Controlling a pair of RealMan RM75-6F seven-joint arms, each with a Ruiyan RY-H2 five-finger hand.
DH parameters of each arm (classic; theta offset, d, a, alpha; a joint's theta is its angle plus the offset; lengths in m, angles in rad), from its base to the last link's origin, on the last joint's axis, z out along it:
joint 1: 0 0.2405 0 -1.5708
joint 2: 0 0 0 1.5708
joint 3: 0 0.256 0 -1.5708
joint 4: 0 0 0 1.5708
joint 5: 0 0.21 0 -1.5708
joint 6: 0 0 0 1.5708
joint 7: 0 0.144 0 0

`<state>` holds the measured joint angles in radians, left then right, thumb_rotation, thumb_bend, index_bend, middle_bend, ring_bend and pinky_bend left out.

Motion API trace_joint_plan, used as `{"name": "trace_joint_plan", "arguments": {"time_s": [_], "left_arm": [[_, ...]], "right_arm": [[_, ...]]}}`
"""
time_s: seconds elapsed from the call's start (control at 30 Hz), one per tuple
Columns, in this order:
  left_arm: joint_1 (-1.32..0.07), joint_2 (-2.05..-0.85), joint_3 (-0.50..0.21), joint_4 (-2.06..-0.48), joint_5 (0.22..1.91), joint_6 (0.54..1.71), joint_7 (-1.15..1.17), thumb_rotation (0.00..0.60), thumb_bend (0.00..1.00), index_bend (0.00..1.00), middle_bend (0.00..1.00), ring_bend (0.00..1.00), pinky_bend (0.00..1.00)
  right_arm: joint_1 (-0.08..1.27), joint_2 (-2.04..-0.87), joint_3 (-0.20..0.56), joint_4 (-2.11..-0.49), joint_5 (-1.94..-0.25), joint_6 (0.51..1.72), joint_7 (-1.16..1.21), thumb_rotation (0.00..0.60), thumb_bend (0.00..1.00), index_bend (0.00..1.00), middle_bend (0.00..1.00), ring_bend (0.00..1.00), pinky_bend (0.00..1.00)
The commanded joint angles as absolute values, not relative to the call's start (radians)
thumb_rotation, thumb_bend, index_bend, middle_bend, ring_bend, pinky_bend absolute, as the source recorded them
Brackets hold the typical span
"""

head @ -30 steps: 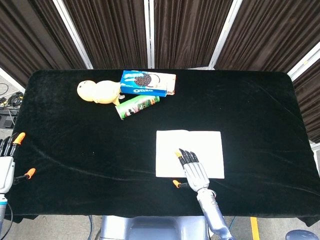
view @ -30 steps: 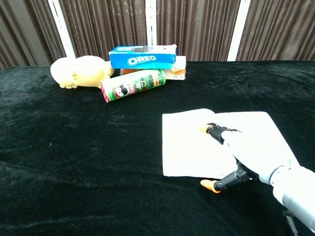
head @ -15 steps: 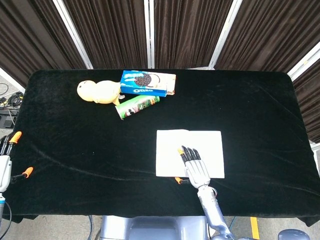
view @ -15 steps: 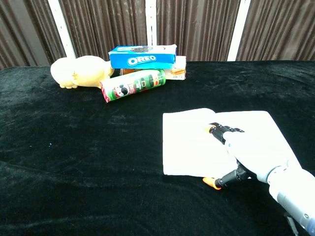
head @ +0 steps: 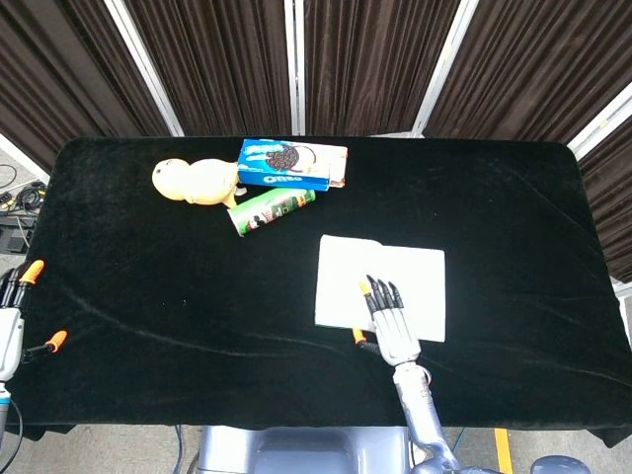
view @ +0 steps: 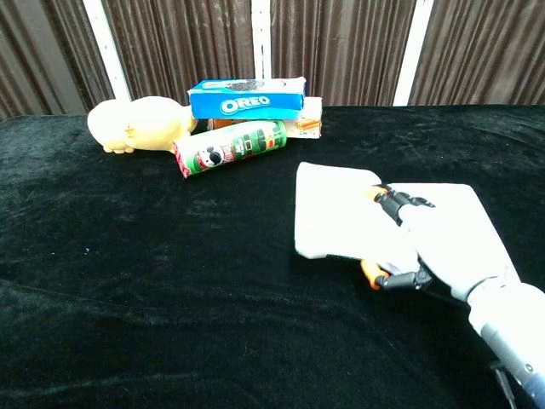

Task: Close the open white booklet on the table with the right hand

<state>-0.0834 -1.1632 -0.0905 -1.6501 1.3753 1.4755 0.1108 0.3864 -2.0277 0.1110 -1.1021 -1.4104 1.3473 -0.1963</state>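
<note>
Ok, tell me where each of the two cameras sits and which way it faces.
Head view: high above the near edge, looking steeply down on the table; shows the right hand on the white booklet and the left hand at the frame's left edge.
Chest view: low at the near edge, looking across toward the curtains; shows only the right hand.
Shared: booklet, right hand, Oreo box, green can, yellow toy.

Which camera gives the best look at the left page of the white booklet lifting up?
The chest view: from its low angle, the booklet's left page visibly rises off the table, with the right robot hand at it. The head view looks straight down, so the booklet merely looks flat and slightly skewed there.
</note>
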Motion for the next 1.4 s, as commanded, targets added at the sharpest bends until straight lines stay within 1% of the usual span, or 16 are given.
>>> {"name": "trace_joint_plan", "arguments": {"time_s": [0.03,0.3,0.5,0.6,0.67,0.87,0.93,1.1,1.27,1.37,1.4], "left_arm": [[-0.083,-1.164,-0.09,-1.65,1.376,1.476,0.112,0.6,0.19,0.0,0.0,0.0,0.0],[-0.083,-1.165,-0.085,-1.654,1.383,1.478,0.118,0.6,0.19,0.0,0.0,0.0,0.0],[-0.083,-1.169,-0.084,-1.654,1.386,1.481,0.123,0.6,0.19,0.0,0.0,0.0,0.0],[-0.082,-1.171,-0.082,-1.655,1.39,1.484,0.129,0.6,0.19,0.0,0.0,0.0,0.0],[-0.081,-1.171,-0.081,-1.657,1.394,1.486,0.13,0.6,0.19,0.0,0.0,0.0,0.0],[-0.08,-1.174,-0.076,-1.66,1.405,1.493,0.142,0.6,0.19,0.0,0.0,0.0,0.0],[-0.08,-1.176,-0.075,-1.66,1.407,1.495,0.146,0.6,0.19,0.0,0.0,0.0,0.0],[-0.08,-1.178,-0.074,-1.661,1.411,1.495,0.15,0.6,0.19,0.0,0.0,0.0,0.0],[-0.081,-1.178,-0.075,-1.66,1.411,1.494,0.151,0.6,0.19,0.0,0.0,0.0,0.0],[-0.083,-1.178,-0.074,-1.658,1.413,1.492,0.151,0.6,0.19,0.0,0.0,0.0,0.0],[-0.084,-1.178,-0.073,-1.657,1.416,1.49,0.15,0.6,0.19,0.0,0.0,0.0,0.0]], "right_arm": [[0.38,-2.045,0.121,-1.071,-1.426,1.364,-0.169,0.6,0.38,0.0,0.0,0.0,0.0],[0.36,-2.073,0.17,-1.022,-1.404,1.409,-0.106,0.6,0.41,0.0,0.0,0.0,0.0],[0.322,-2.089,0.215,-1.022,-1.39,1.513,-0.124,0.6,0.44,0.0,0.0,0.0,0.0],[0.304,-2.076,0.224,-1.052,-1.378,1.532,-0.153,0.6,0.44,0.0,0.0,0.0,0.0],[0.293,-2.063,0.225,-1.075,-1.374,1.541,-0.165,0.6,0.42,0.0,0.0,0.0,0.0],[0.258,-2.02,0.223,-1.146,-1.367,1.568,-0.192,0.6,0.31,0.0,0.0,0.0,0.0],[0.252,-2.009,0.225,-1.155,-1.371,1.581,-0.197,0.6,0.27,0.0,0.0,0.0,0.0],[0.242,-1.996,0.231,-1.162,-1.37,1.592,-0.203,0.6,0.21,0.0,0.0,0.0,0.0],[0.236,-1.971,0.228,-1.176,-1.375,1.588,-0.193,0.6,0.2,0.0,0.0,0.0,0.0],[0.23,-1.923,0.204,-1.233,-1.392,1.573,-0.198,0.6,0.19,0.0,0.0,0.0,0.0],[0.228,-1.89,0.189,-1.269,-1.404,1.563,-0.206,0.6,0.19,0.0,0.0,0.0,0.0]]}}
